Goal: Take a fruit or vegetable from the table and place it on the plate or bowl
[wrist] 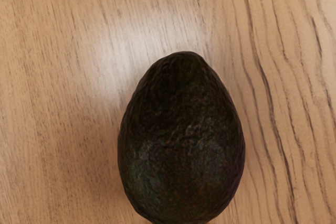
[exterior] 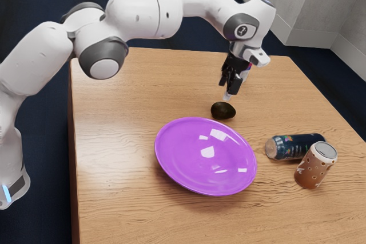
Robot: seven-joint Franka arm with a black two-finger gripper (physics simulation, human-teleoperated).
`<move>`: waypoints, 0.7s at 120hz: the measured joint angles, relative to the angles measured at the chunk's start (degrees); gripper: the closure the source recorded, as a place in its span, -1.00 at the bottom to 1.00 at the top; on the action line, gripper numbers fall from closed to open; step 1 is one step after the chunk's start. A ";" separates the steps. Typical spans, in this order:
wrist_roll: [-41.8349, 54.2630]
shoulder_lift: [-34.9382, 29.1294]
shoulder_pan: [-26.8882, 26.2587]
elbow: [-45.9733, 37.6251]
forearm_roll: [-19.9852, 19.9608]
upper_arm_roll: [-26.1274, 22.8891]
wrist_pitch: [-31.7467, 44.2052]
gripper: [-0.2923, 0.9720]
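At the purple plate's (exterior: 171,164) 12 o'clock, just past its far rim, the avocado (exterior: 223,110) lies on its side on the table (exterior: 126,141). Its long axis runs roughly 9 to 3 in the exterior view. The gripper (exterior: 228,96) hangs right above it, and I cannot tell whether it is parted or closed. In the wrist view the avocado's broad end is cropped. A blue can (exterior: 294,146) and a brown can (exterior: 315,166) sit at the plate's 3 o'clock.

Cut off by the wrist view's edge: broad end of dark, pebbly-skinned avocado (wrist: 181,140). Partly hidden behind brown dotted can (exterior: 315,166): end of lying blue metal can (exterior: 294,146), print too small to read.
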 joint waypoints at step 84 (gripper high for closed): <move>3.66 3.42 0.47 -3.41 -0.67 -3.07 3.35 -0.48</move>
